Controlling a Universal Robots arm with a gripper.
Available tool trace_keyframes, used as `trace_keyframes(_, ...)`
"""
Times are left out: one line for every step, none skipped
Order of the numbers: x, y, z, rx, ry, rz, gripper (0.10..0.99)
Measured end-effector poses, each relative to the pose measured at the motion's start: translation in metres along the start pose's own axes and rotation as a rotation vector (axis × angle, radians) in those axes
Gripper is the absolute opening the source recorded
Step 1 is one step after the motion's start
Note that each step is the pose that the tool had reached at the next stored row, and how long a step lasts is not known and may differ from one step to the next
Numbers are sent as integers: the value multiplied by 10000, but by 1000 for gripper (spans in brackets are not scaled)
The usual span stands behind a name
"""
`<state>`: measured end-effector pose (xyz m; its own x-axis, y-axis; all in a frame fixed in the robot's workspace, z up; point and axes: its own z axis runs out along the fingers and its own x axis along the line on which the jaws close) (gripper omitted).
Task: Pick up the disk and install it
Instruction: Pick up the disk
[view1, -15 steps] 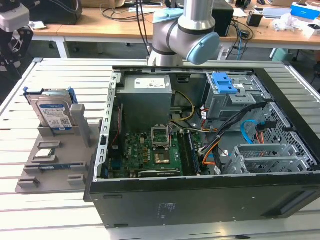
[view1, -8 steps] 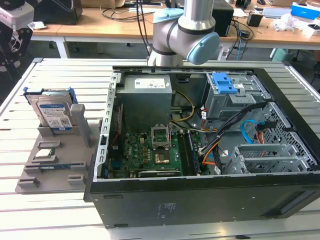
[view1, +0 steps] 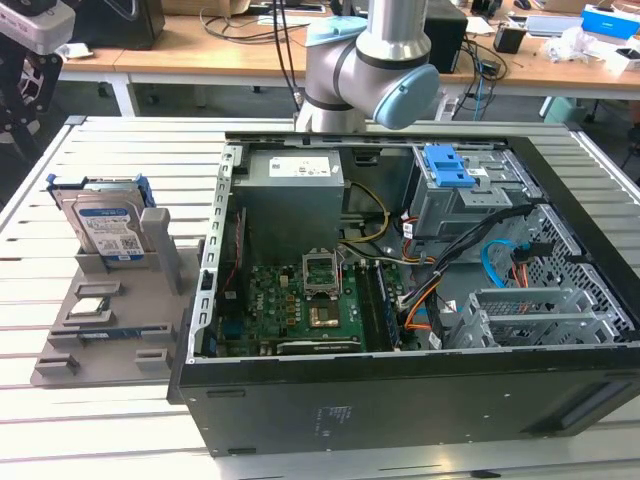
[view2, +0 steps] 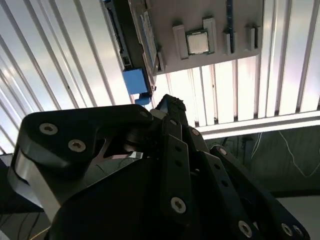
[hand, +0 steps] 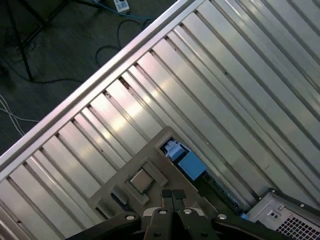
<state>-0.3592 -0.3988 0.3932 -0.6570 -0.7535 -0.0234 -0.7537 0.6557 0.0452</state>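
We judge nothing done yet: the disk (view1: 105, 232) stands in its gray holder (view1: 150, 300), our pincer (hand: 173, 195) above, narrow and empty.

Disk (view1: 108, 232) upright in holder (view1: 135, 300), exterior view's left of case (view1: 400, 410).

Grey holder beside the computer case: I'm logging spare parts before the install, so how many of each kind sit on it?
Disk: 1
Square chip: 1
Memory stick: 1
Total on the grey holder: 3
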Motion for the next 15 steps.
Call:
trace_keyframes(0,0,0,-6,13,-275,106)
trace_keyframes(0,0,0,-10,20,-444,106)
trace_keyframes(0,0,0,-18,35,-761,106)
trace_keyframes(0,0,0,-24,46,-1022,106)
trace_keyframes(0,0,0,-27,53,-1157,106)
trace_keyframes(0,0,0,-29,58,-1267,106)
trace_keyframes(0,0,0,-34,68,-1474,106)
trace_keyframes(0,0,0,-37,73,-1601,106)
trace_keyframes(0,0,0,-40,78,-1712,106)
trace_keyframes(0,0,0,-44,86,-1881,106)
trace_keyframes(0,0,0,-49,94,-2062,106)
trace_keyframes(0,0,0,-52,102,-2231,106)
trace_keyframes(0,0,0,-54,106,-2332,106)
trace_keyframes(0,0,0,-57,110,-2427,106)
trace_keyframes(0,0,0,-60,118,-2587,106)
